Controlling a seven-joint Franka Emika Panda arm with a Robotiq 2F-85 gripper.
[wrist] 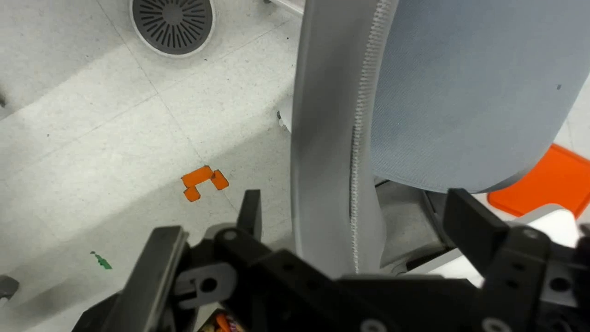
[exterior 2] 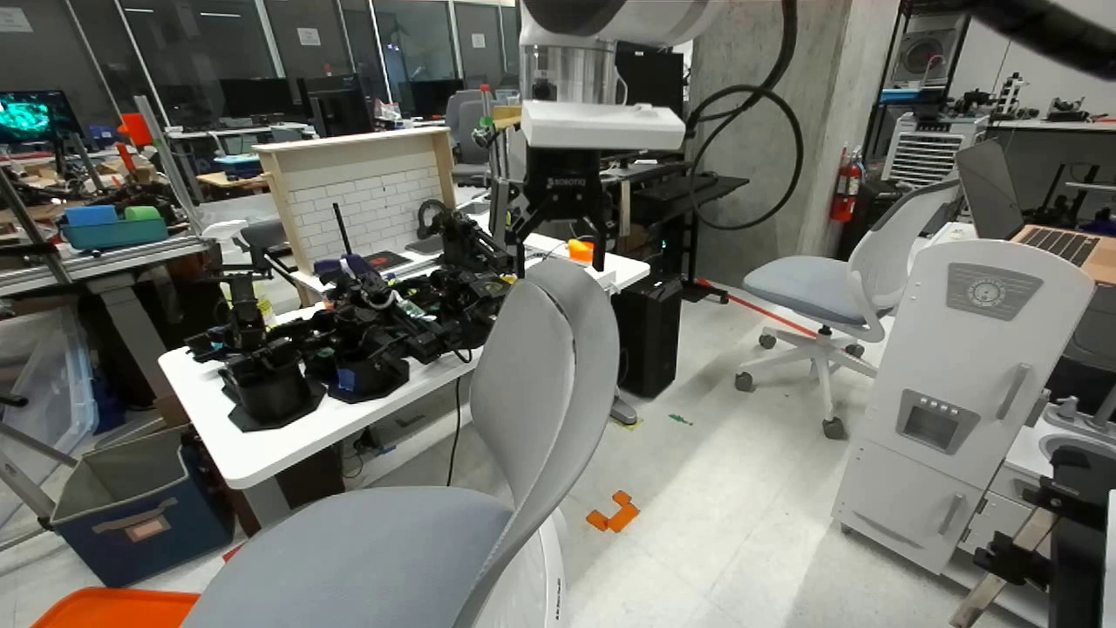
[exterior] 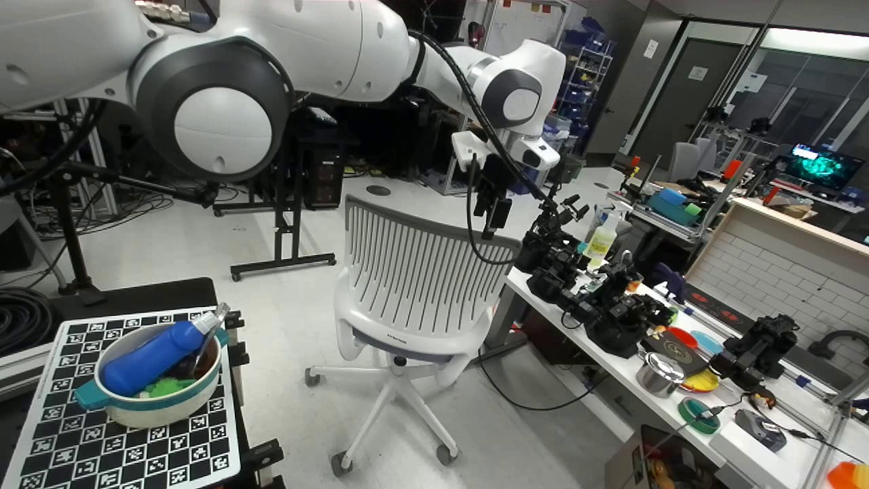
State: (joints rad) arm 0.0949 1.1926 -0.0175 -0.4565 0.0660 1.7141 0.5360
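Observation:
My gripper (exterior 2: 560, 260) stands open at the top edge of a grey office chair's backrest (exterior 2: 558, 358). In the wrist view the backrest (wrist: 329, 129), with a stitched seam along it, runs between the two spread fingers (wrist: 251, 214). Gaps show on both sides, so neither finger appears to touch it. The chair's blue-grey seat (wrist: 465, 97) lies lower, at the upper right of that view. From behind, the slatted white back (exterior: 424, 272) is visible, and the gripper (exterior: 495, 217) overlaps its upper right corner. How deep the fingers reach past the edge is hard to tell.
Beside the chair, a white table (exterior 2: 209, 445) carries several black small robot arms (exterior 2: 270, 384). A toy fridge (exterior 2: 959, 375) and another chair (exterior 2: 811, 288) stand across the floor. A pot (exterior: 159, 414) holding a blue bottle (exterior: 153, 356) rests on a checkered board (exterior: 68, 435).

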